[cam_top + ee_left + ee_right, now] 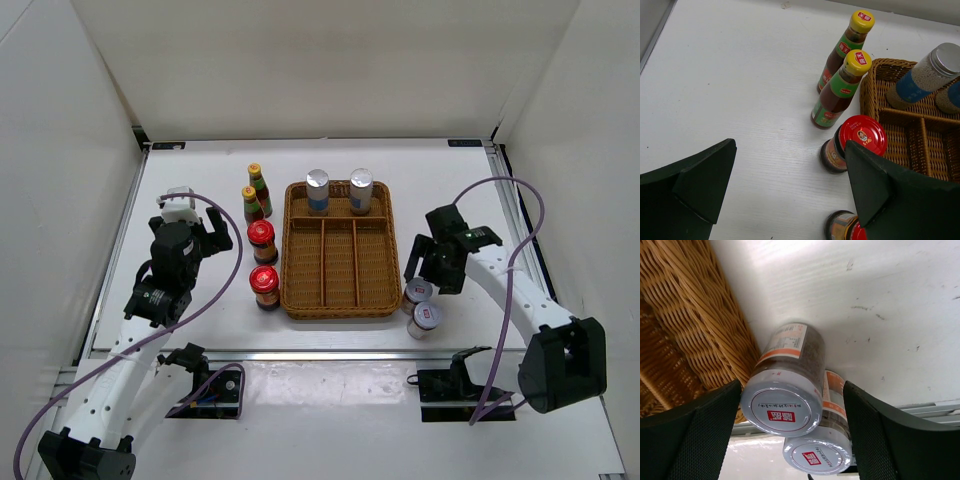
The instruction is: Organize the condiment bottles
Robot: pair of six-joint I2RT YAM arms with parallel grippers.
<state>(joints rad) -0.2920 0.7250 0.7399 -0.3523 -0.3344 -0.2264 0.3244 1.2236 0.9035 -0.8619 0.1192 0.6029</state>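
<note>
Two silver-capped bottles are stood upright, side by side, in the far compartment of a wicker tray at the middle of the white desk. Two yellow-capped sauce bottles are stood on the desk just off the tray's far left corner. Two red-lidded jars are lined up along its left side, nearer the arms. At the tray's near right corner the farther white-lidded jar is set just beside the rim, and the nearer white-lidded jar is touching it or nearly so.

The right tool is positioned low over that pair with its jaws parted, and nothing is gripped. In the right wrist view the farther white-lidded jar is seen upright between the fingers, close against the tray wall. A clear gap is visible between the jar and the finger on the right of that view; contact on the other side cannot be judged. The nearer white-lidded jar is seen just behind it.

The left tool is positioned above the desk, to the left of the red-lidded jars, spread fully and empty. In the left wrist view mostly bare desk is seen between its fingers. One red-lidded jar is found just beside the finger on the right, outside the jaws, and the other is largely hidden behind that finger. The sauce bottles are seen farther off.
</note>
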